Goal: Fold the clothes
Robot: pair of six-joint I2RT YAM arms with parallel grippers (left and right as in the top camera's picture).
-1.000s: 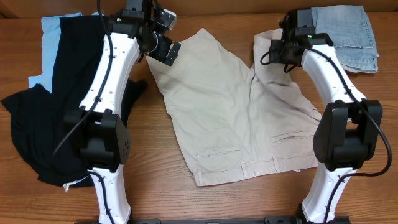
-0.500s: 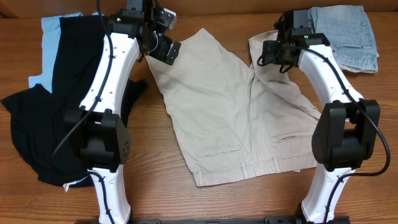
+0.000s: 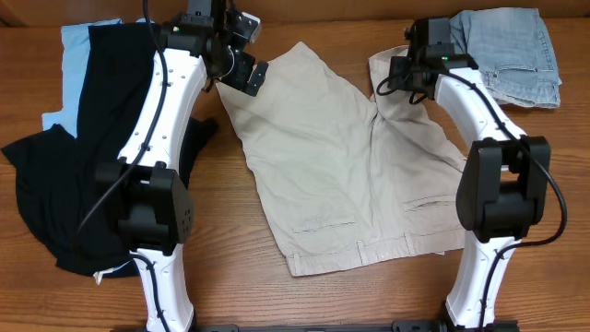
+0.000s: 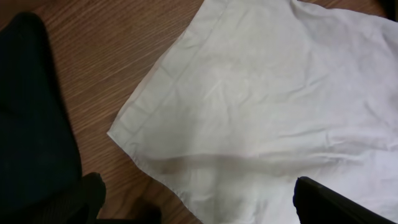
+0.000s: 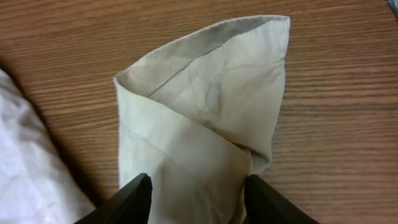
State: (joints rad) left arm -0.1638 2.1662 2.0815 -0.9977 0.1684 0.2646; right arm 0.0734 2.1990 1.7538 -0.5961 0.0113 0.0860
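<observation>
The khaki shorts (image 3: 341, 166) lie spread in the middle of the wooden table (image 3: 230, 286). The waistband (image 3: 369, 251) is on the near side and the two legs point to the far side. The left leg (image 3: 277, 83) lies flat. The far corner of the right leg (image 3: 392, 101) is turned over on itself and makes a thick fold.

The left gripper (image 3: 247, 76) hangs above the far left hem of the shorts. In the left wrist view its two fingers (image 4: 336, 202) stand very wide apart at the lower corners of the picture. They hold nothing. The hem corner of the left leg is under them, flat on the wood.

The right gripper (image 3: 398, 78) is at the folded corner of the right leg. In the right wrist view the doubled cloth (image 5: 205, 106) rises like a cone and fills the gap between the two dark fingers (image 5: 134, 199). The jaws are about half apart, with one finger on each side of the fold. I cannot tell whether they press the cloth or only stand beside it.

A black garment (image 3: 55, 184) lies on the left side of the table, partly over a light blue garment (image 3: 74, 55). A folded denim garment (image 3: 516, 51) lies at the far right corner, apart from the shorts.
</observation>
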